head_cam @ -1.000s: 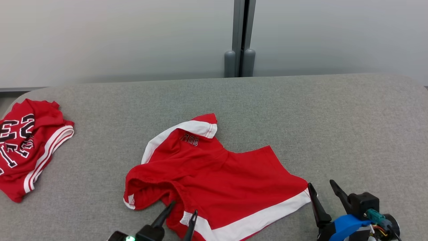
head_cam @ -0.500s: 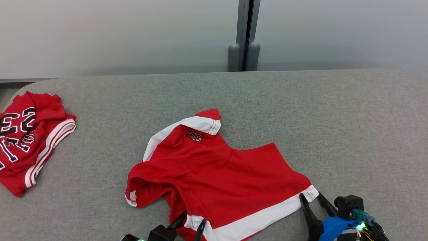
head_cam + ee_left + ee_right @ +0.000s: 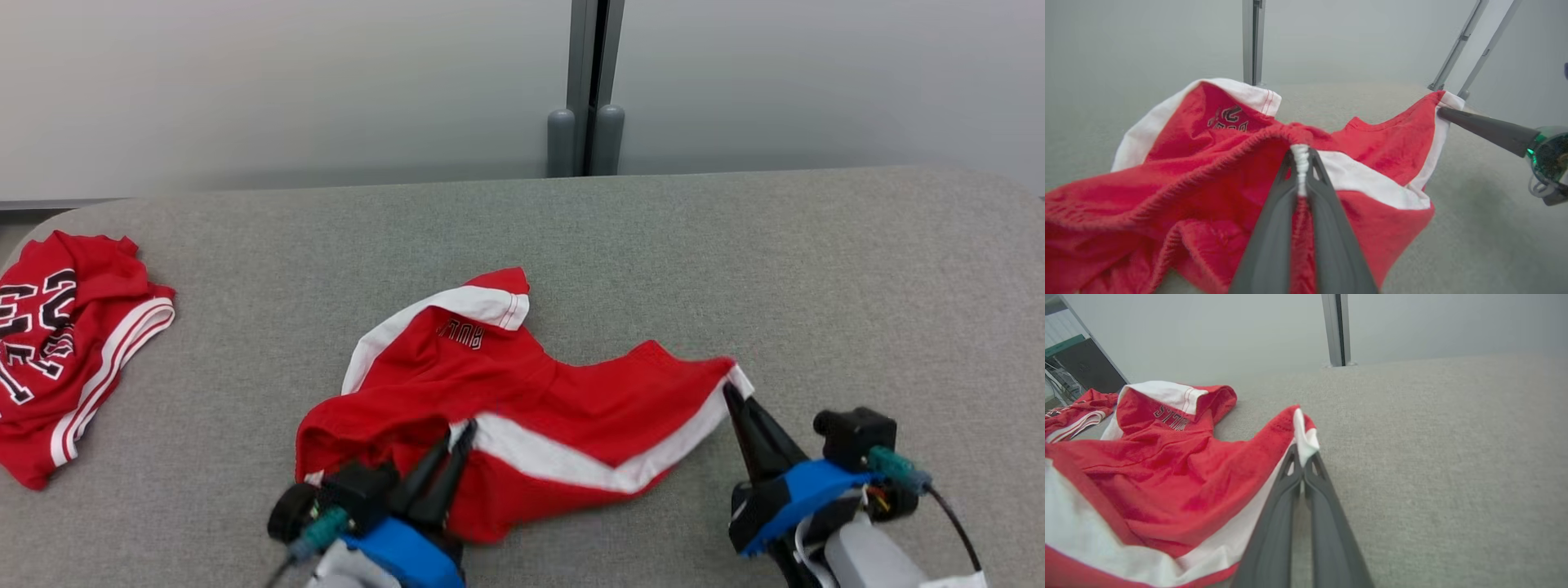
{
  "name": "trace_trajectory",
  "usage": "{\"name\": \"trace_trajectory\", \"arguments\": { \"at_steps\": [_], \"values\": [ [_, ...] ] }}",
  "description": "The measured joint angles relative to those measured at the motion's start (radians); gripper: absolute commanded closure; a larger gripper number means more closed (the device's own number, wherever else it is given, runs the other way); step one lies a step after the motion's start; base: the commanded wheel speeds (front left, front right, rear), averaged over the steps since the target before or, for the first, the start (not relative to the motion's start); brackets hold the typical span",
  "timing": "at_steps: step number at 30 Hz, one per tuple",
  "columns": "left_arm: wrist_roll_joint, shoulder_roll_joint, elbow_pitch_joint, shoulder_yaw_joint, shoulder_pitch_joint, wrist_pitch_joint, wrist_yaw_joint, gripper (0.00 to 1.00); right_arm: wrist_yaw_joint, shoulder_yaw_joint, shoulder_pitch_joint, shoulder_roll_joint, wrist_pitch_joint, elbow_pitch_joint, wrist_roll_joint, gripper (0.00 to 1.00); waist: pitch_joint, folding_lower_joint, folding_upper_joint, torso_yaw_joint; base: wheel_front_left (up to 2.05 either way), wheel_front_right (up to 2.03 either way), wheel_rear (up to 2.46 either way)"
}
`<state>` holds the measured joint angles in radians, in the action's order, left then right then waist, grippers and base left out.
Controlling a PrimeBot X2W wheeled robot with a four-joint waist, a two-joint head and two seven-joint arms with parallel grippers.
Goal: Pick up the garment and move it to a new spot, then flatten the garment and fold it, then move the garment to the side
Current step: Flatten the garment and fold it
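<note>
The garment [image 3: 522, 392] is a pair of red shorts with white side stripes, lying crumpled on the grey table's middle front. My left gripper [image 3: 457, 433] is shut on its near hem, where the white stripe meets the waistband [image 3: 1300, 153]. My right gripper [image 3: 729, 390] is shut on the white-trimmed right corner [image 3: 1303, 443]. Both held corners are lifted off the table, and the near white-striped edge is held up between them, with red cloth hanging below it. In the left wrist view, the right gripper [image 3: 1443, 112] shows pinching that corner.
A second red jersey [image 3: 57, 343] with black-and-white numbers lies crumpled at the table's left edge. The grey felt table [image 3: 816, 269] is bare on the right and at the back. A grey post [image 3: 584, 90] stands against the wall behind.
Both grippers closed on the shorts' near corners and lifted them up and away from me, raising the near white-striped edge so that red cloth hangs below it. The camera shifted slightly.
</note>
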<state>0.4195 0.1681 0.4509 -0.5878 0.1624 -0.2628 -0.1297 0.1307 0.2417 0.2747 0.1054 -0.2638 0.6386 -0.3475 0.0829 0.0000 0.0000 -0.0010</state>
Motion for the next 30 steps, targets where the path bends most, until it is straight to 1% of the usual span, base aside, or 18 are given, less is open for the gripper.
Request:
{"name": "trace_trajectory", "arguments": {
  "at_steps": [2, 6, 10, 13, 16, 20, 23, 27, 30],
  "values": [
    [0.019, 0.022, -0.045, 0.022, 0.049, 0.0, 0.0, 1.0, 0.0, 0.001, 0.036, 0.003, 0.0, -0.038, -0.024, 1.0, 0.008, 0.0, 0.0, -0.005, 0.0, 0.0, 0.0],
    [0.049, 0.079, -0.085, 0.041, 0.209, 0.0, 0.0, 1.0, 0.0, -0.005, 0.168, 0.003, 0.0, -0.057, -0.083, 1.0, 0.044, 0.0001, 0.0, -0.021, 0.0, 0.0, 0.0],
    [0.076, 0.139, -0.074, 0.023, 0.451, 0.0, 0.0, 1.0, 0.0, 0.017, 0.392, 0.0, 0.0, -0.04, -0.125, 1.0, 0.108, 0.0, 0.0003, -0.044, 0.0, 0.0, 0.0],
    [0.115, 0.18, -0.033, -0.01, 0.662, 0.0, 0.0, 1.0, 0.0, 0.029, 0.587, -0.001, 0.0, 0.006, -0.137, 1.0, 0.169, 0.0003, 0.0003, -0.062, 0.0, 0.0, 0.0],
    [0.181, 0.195, -0.004, -0.016, 0.862, 0.003, 0.0, 1.0, 0.0, 0.016, 0.776, -0.007, 0.0, 0.057, -0.152, 1.0, 0.237, 0.0005, 0.0004, -0.082, 0.0, 0.0, 0.0],
    [0.238, 0.206, 0.052, -0.059, 1.082, 0.006, 0.0, 1.0, 0.0, -0.023, 0.985, -0.018, 0.0, 0.139, -0.193, 1.0, 0.314, 0.0005, 0.0005, -0.098, 0.0, 0.0, 0.0],
    [0.285, 0.195, 0.1, -0.088, 1.221, 0.004, 0.0, 1.0, 0.0, -0.042, 1.111, -0.014, 0.0, 0.19, -0.194, 1.0, 0.356, 0.0004, 0.0006, -0.104, 0.0, 0.0, 0.0],
    [0.36, 0.171, 0.165, -0.125, 1.338, 0.003, 0.0, 1.0, 0.0, -0.065, 1.216, -0.002, 0.0, 0.275, -0.202, 1.0, 0.399, 0.0002, 0.0005, -0.115, 0.0, 0.0, 0.0],
    [0.4, 0.166, 0.196, -0.152, 1.35, 0.002, 0.0, 1.0, 0.0, -0.051, 1.224, -0.004, 0.0, 0.318, -0.202, 1.0, 0.416, 0.0003, 0.0005, -0.12, 0.0, 0.0, 0.0]
  ]
}}
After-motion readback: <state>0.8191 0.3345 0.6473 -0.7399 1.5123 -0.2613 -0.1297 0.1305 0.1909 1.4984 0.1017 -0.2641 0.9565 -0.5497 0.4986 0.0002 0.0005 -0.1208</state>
